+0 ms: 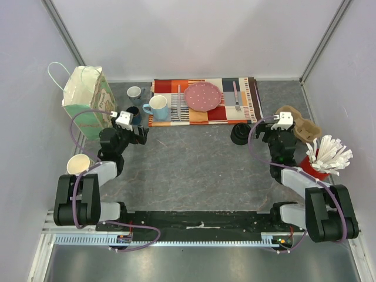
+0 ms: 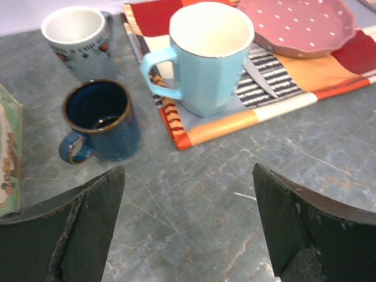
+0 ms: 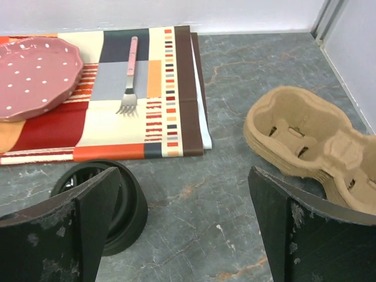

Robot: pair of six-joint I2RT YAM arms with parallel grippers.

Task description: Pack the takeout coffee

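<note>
One cream-white paper cup (image 1: pixel 78 165) stands upright, or a nested pair does, at the left beside my left arm's base. A stack of black lids (image 1: pixel 239 134) sits in front of the placemat and shows in the right wrist view (image 3: pixel 132 205), partly behind my left finger. My left gripper (image 1: pixel 137 133) (image 2: pixel 188 223) is open and empty over bare table, just short of the mugs. My right gripper (image 1: pixel 269 132) (image 3: pixel 182 223) is open and empty, well above the table between the lids and a brown cardboard cup carrier (image 1: pixel 301 127) (image 3: pixel 305 141).
A paper bag (image 1: pixel 88 103) stands at the back left. A white mug (image 2: pixel 79 35), a navy mug (image 2: pixel 103 120) and a light blue mug (image 2: pixel 208 59) stand ahead of the left gripper. A striped placemat (image 1: pixel 170 114) holds a pink plate (image 1: pixel 203 96) and fork (image 3: pixel 129 76). A red holder of white sticks (image 1: pixel 326 157) stands at the right.
</note>
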